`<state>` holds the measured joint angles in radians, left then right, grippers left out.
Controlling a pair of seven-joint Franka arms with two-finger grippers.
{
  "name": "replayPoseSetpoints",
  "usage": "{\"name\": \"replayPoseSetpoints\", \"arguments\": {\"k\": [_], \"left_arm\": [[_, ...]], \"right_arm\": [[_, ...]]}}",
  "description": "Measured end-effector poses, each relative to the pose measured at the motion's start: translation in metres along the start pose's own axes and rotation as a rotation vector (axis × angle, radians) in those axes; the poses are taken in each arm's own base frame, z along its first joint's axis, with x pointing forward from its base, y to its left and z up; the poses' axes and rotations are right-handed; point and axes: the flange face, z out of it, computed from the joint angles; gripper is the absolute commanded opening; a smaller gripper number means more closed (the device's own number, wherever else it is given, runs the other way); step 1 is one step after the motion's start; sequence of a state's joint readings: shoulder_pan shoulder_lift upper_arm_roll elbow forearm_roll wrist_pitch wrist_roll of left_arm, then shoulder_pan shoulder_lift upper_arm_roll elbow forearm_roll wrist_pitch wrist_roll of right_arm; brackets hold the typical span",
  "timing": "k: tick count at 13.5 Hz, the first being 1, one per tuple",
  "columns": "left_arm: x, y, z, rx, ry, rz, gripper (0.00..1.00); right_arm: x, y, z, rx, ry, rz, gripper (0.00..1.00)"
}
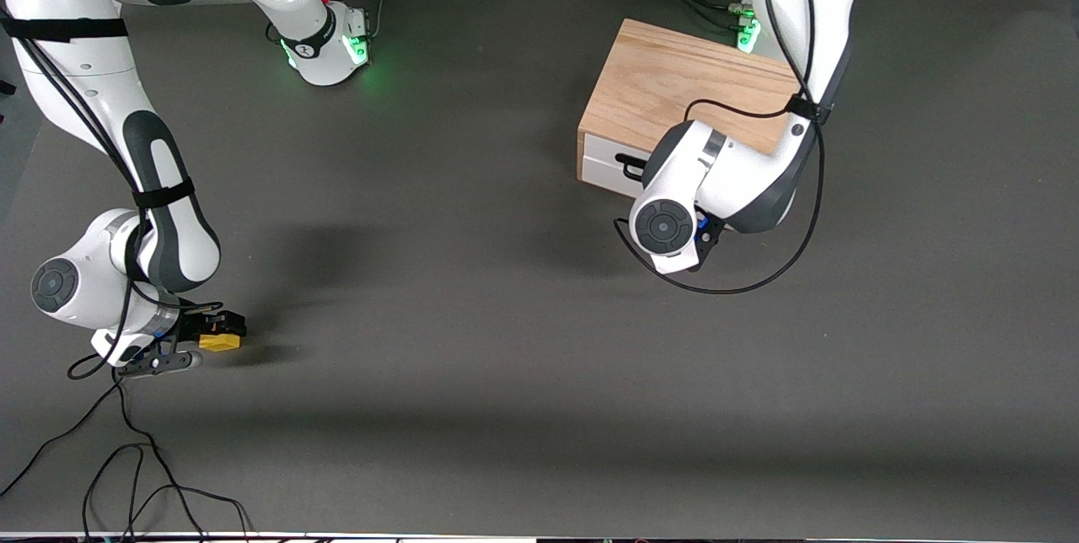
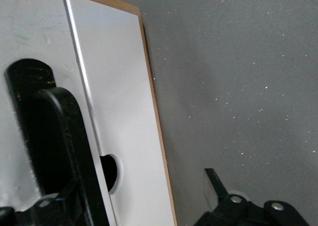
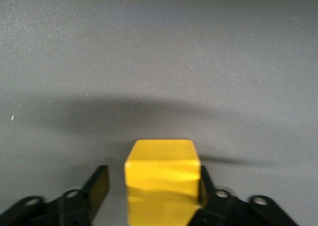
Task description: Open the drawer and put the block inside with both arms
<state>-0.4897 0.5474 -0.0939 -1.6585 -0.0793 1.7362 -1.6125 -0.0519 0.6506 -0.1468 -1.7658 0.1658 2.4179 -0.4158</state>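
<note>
The oak box (image 1: 674,88) stands toward the left arm's end of the table, its white drawer (image 1: 609,165) shut, with the black handle (image 1: 628,162) on its front. My left gripper (image 2: 134,206) is open, close in front of the white drawer front (image 2: 124,112). The handle (image 2: 44,136) is by one finger, and the other fingertip (image 2: 214,185) is off past the panel's edge. In the front view the left wrist (image 1: 674,218) hides those fingers. The yellow block (image 1: 219,342) lies on the mat at the right arm's end. My right gripper (image 3: 151,186) is open around the block (image 3: 163,179): one finger touches it, the other stands apart.
Loose black cables (image 1: 126,475) lie on the mat near the front edge at the right arm's end. A cable loop (image 1: 733,283) hangs from the left arm onto the mat. The arms' green-lit bases (image 1: 337,45) (image 1: 746,33) stand at the back.
</note>
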Motion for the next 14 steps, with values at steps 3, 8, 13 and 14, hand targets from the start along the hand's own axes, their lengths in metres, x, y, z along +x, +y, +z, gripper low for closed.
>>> {"name": "replayPoseSetpoints", "arguments": {"k": [3, 8, 13, 14], "left_arm": [[0.004, 0.004, -0.007, -0.051, -0.006, -0.02, 1.0], [0.023, 0.022, -0.041, -0.276, -0.037, -0.053, 1.0], [0.03, 0.031, -0.067, -0.436, -0.039, -0.05, 1.0], [0.03, 0.031, -0.071, -0.449, -0.037, -0.044, 1.0]], "right_arm": [[0.001, 0.001, -0.002, -0.002, 0.004, -0.019, 0.27], [0.02, -0.007, -0.095, 0.039, -0.002, -0.045, 0.27], [0.005, -0.064, -0.245, 0.03, -0.058, 0.026, 0.26], [-0.003, -0.082, -0.27, 0.032, -0.066, 0.053, 0.26]]}}
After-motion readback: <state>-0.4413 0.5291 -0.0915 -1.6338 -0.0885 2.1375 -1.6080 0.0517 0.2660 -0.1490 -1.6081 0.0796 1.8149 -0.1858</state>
